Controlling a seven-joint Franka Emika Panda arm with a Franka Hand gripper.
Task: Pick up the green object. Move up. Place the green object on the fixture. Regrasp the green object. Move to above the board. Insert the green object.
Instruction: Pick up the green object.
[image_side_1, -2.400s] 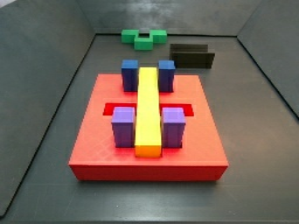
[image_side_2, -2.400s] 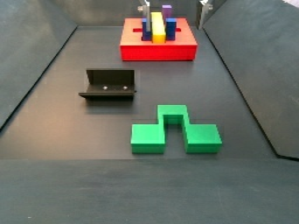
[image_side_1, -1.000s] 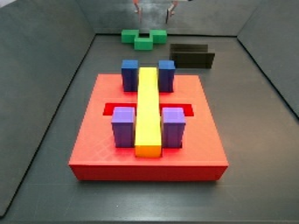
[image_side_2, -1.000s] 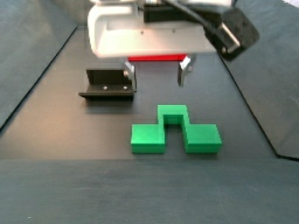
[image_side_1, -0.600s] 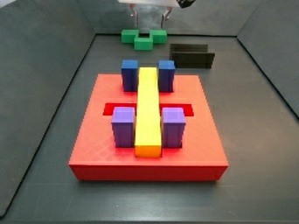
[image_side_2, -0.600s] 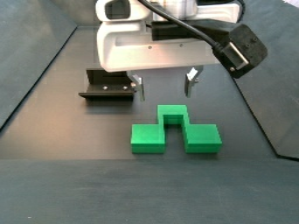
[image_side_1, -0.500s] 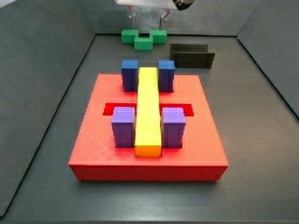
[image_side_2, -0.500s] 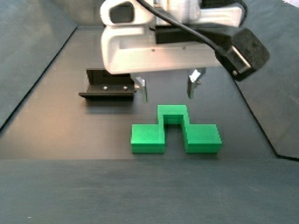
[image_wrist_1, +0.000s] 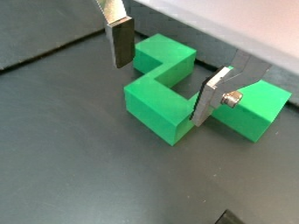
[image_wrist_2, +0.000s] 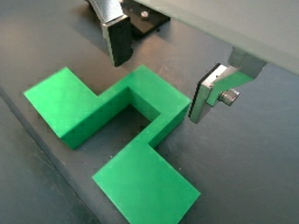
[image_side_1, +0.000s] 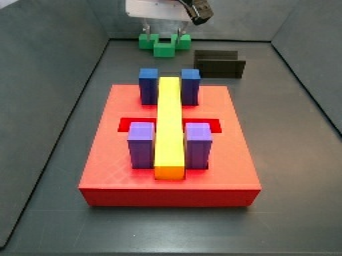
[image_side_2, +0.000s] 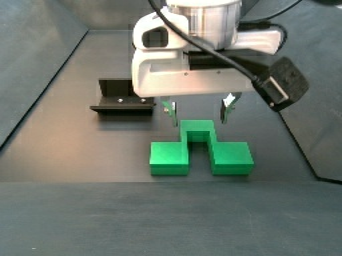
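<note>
In a side view the fixture (image_side_2: 123, 97) is seen at the left, standing on the dark floor (image_side_2: 80, 160) well apart from the rest, with its upright wall toward the back and two small screws visible in its base. To its right the gripper (image_side_2: 198, 107) is positioned low over the green object (image_side_2: 199, 149), which lies flat on the floor with its raised middle bridge pointing toward the gripper. The jaws are held wide open and nothing is gripped; one finger is seen on each side of the bridge, just above it. In both wrist views the silver fingers (image_wrist_1: 118, 38) are shown straddling the central part of the green object (image_wrist_2: 111, 122), apart from its sides, and whether the pads touch it cannot be told. The square notch is seen open and empty between the two green legs. In a side view the board (image_side_1: 112, 170) is seen in the foreground, well apart from the green object (image_side_1: 164, 43) at the far end of the floor, where the gripper (image_side_1: 166, 30) hangs just over it. On the board a long yellow bar (image_side_1: 168, 125) is set along the middle, flanked by two blue blocks (image_side_1: 148, 84) at the far end and two purple blocks (image_side_1: 140, 143) at the near end. A recessed slot (image_side_1: 126, 125) behind the purple blocks is seen empty on either side of the bar.
</note>
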